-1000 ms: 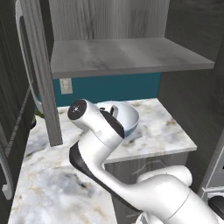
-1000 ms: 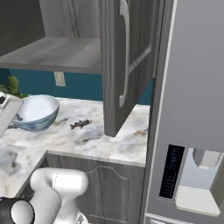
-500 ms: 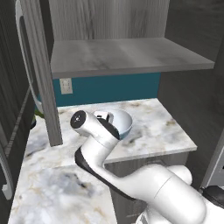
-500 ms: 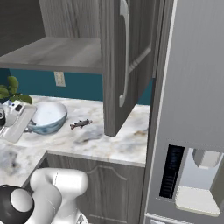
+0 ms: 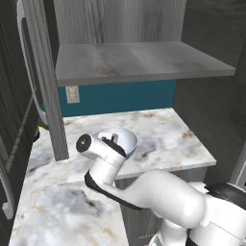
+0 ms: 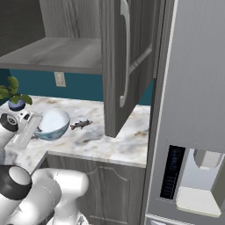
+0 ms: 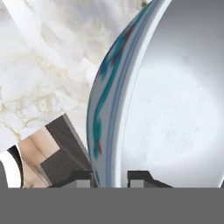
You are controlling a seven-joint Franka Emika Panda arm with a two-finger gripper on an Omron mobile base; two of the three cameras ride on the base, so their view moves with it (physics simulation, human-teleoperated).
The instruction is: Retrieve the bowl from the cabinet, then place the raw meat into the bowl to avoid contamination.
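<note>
bowl (image 7: 175, 109): glazed ceramic, smooth white inside, blue pattern on outer wall. table (image 5: 163, 139): polished marble look, white with beige/grey veins. cabinet (image 6: 132, 57) above table: matt grey wood grain, shelf (image 5: 139, 60) same; bar handle (image 6: 125, 52) brushed metal.

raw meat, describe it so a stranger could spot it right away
Find the marble counter under the open cabinet. Right of the bowl, apart from it, lies the raw meat: tiny, dark, fish-shaped with a tail, unlike the leafy green plant behind.

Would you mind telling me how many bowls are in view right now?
1: the bowl is held above the marble counter, its rim between the gripper fingers. Others may be hidden.
</note>
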